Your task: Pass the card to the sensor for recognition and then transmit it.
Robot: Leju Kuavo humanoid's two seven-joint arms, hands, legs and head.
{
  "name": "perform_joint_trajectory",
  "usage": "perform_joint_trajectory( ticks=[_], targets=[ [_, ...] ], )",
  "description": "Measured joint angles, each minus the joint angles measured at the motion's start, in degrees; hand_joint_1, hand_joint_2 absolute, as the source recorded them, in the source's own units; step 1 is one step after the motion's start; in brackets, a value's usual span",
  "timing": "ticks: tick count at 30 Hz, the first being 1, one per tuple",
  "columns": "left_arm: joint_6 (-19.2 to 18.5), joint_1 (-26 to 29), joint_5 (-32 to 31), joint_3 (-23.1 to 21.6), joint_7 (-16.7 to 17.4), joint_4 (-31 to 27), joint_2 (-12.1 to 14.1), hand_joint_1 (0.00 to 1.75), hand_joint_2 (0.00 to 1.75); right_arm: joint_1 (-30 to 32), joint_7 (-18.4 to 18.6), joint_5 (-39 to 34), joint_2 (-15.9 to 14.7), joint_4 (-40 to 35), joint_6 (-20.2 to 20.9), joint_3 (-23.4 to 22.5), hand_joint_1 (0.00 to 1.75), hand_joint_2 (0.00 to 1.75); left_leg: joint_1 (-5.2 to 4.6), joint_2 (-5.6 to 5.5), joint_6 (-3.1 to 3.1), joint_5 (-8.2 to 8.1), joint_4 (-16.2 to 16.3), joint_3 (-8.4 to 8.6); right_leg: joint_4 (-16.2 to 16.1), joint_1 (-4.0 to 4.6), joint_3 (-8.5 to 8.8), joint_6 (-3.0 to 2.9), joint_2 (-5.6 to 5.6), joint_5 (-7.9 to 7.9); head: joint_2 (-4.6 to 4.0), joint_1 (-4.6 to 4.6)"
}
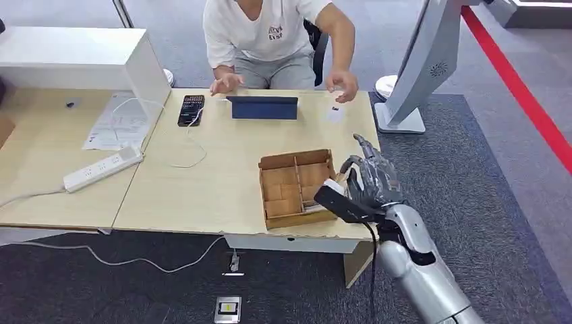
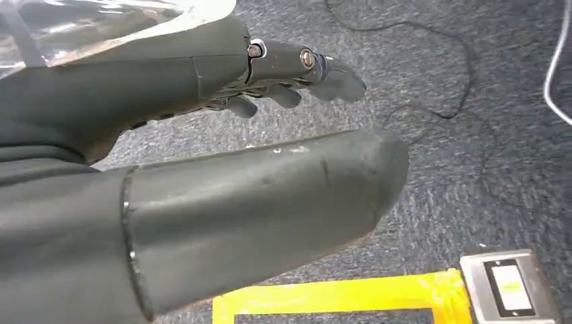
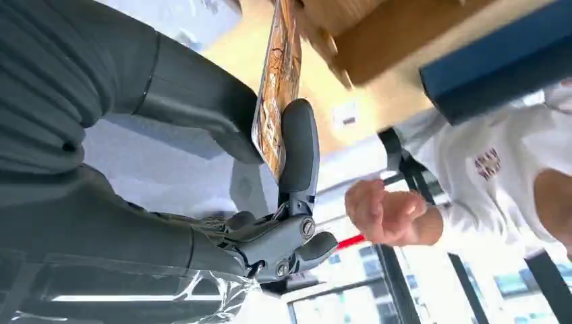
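Observation:
My right hand (image 1: 373, 181) hovers at the right end of a wooden divided box (image 1: 295, 186) on the table. In the right wrist view that hand (image 3: 202, 202) pinches a thin card (image 3: 275, 88) with an orange pattern between thumb and a finger, seen edge on. A pale corner of the card (image 1: 332, 183) peeks out beside the hand. A small white square item (image 1: 335, 113) lies on the far table edge, under a person's hand (image 1: 343, 85). My left hand (image 2: 202, 155) hangs over the carpet, fingers loosely extended, holding nothing.
A person in a white shirt (image 1: 260, 30) sits across the table behind a blue tablet (image 1: 263, 106). A dark phone (image 1: 191, 109), a cable, papers and a power strip (image 1: 102, 169) lie to the left. A white stand (image 1: 411, 74) rises at the right.

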Motion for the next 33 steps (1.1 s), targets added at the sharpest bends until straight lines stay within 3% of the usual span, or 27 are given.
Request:
perform_joint_trajectory(
  ticks=[6, 10, 16, 23, 33],
  targets=[
    [-1.3, 0.0, -1.6, 0.0, -0.7, 0.0, 0.7, 0.0, 0.0, -8.3, -4.8, 2.1, -0.5, 1.7, 1.5, -2.1, 1.75, 1.75, -0.01, 0.0, -0.02, 0.02, 0.0, -0.02, 0.0, -0.01, -0.01, 0.0, 0.0, 0.02, 0.0, 0.02],
    [-2.2, 0.0, -2.9, -0.1, -1.1, 0.0, 1.4, 0.0, 0.0, -17.6, -8.0, 2.5, -0.4, 8.6, 0.4, -2.9, 1.75, 1.75, 0.0, -0.04, -0.04, 0.04, 0.0, -0.04, 0.1, -0.01, -0.04, -0.01, 0.0, 0.03, 0.0, 0.0],
    [-2.9, -0.1, -4.0, -0.4, -1.3, 0.0, 2.3, 0.0, 0.0, -27.6, -9.6, 3.2, 0.7, 19.7, -1.0, -2.8, 1.75, 1.75, 0.01, -0.08, -0.05, 0.04, 0.0, -0.08, 0.1, 0.0, -0.07, -0.01, 0.0, 0.02, 0.0, -0.02],
    [-4.1, -0.1, -4.7, -1.2, 0.0, 0.0, 3.1, 0.0, 0.0, -31.5, -8.7, 4.7, 2.1, 29.2, -1.1, -2.6, 1.75, 1.75, 0.01, -0.08, -0.05, 0.04, 0.0, -0.1, 0.1, 0.01, -0.1, 0.0, 0.0, 0.0, 0.0, 0.0],
    [-4.3, -0.1, -4.4, -1.6, 1.6, 0.0, 3.8, 0.0, 0.0, -31.8, -8.7, 4.6, 3.7, 37.2, -1.8, -2.3, 1.75, 1.75, 0.01, -0.09, -0.05, 0.04, 0.0, -0.12, 0.1, 0.0, -0.11, 0.0, 0.0, 0.01, 0.0, -0.04]
  ],
)
